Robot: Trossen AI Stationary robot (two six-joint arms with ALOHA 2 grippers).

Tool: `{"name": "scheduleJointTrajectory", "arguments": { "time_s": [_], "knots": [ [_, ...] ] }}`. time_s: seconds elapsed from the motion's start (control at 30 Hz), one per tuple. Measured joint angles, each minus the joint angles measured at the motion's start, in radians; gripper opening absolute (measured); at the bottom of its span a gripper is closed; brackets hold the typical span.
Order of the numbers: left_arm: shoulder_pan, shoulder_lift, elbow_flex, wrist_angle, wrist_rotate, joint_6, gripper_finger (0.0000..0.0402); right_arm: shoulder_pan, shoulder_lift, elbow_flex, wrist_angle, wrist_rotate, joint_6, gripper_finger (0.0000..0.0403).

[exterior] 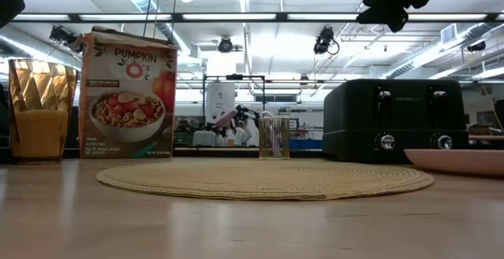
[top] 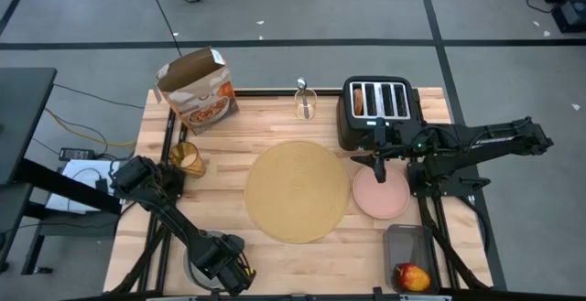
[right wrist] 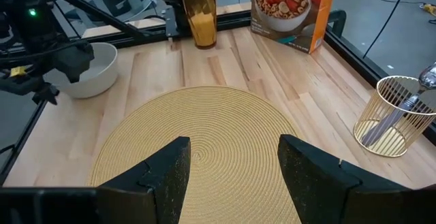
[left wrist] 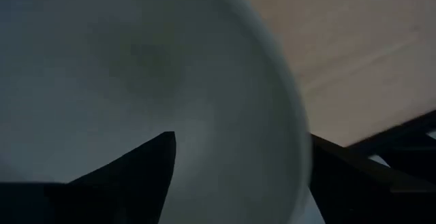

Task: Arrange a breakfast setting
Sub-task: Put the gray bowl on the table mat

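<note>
At the near edge of the table point(top: 302, 255), on the left, the left gripper point(top: 222, 266) sits over the grey bowl point(right wrist: 87, 69). Its wrist view is filled by the bowl's pale inside, with one dark finger point(left wrist: 129, 173) inside the rim and the other outside it, so the jaws straddle the wall. They stand spread, but whether they press on the rim I cannot tell. From the right wrist view the bowl stands upright on the wood, beside the placemat's edge.

At the near right corner the red apple point(top: 411, 276) lies in a dark tray point(top: 403, 239).

The round tan placemat point(top: 298, 191) lies flat in the middle of the table with nothing on it. Just right of it sits the pink plate point(top: 382, 196), bare. The right gripper point(top: 380, 161) hangs above the plate's far edge, near the toaster, with its two fingers point(right wrist: 158, 176) parted and nothing between them.

On the left side, the amber tumbler point(top: 187, 158) stands upright, partly filled with orange liquid, well apart from the placemat.

Farther back, the black toaster point(top: 377, 109) stands at the right with a toast slice point(top: 357, 104) in one slot. A wire holder point(top: 305, 104) with the spoon point(top: 301, 87) upright in it stands at the far edge, middle. The cereal box point(top: 197, 91), top flaps open, stands at the far left corner.
</note>
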Motion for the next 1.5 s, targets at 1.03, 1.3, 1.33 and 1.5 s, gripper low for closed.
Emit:
{"name": "scheduleJointTrajectory", "arguments": {
  "time_s": [1.03,1.3,1.33,1.5],
  "knots": [
    [0.089,-0.1,0.043,-0.104,-0.03,0.418,0.001,-0.106,-0.001,0.137,-0.261,-0.07,-0.008,0.0228],
    [0.16,-0.097,0.141,-0.264,-0.101,0.578,0.0007,-0.141,-0.032,0.201,-0.378,-0.047,-0.027,0.0228],
    [0.171,-0.097,0.156,-0.271,-0.118,0.605,0.0007,-0.145,-0.037,0.201,-0.378,-0.047,-0.027,0.0228],
    [0.243,-0.097,0.21,-0.279,-0.191,0.819,0.0007,-0.15,-0.059,0.201,-0.39,-0.045,-0.027,0.0228]
  ]
}}
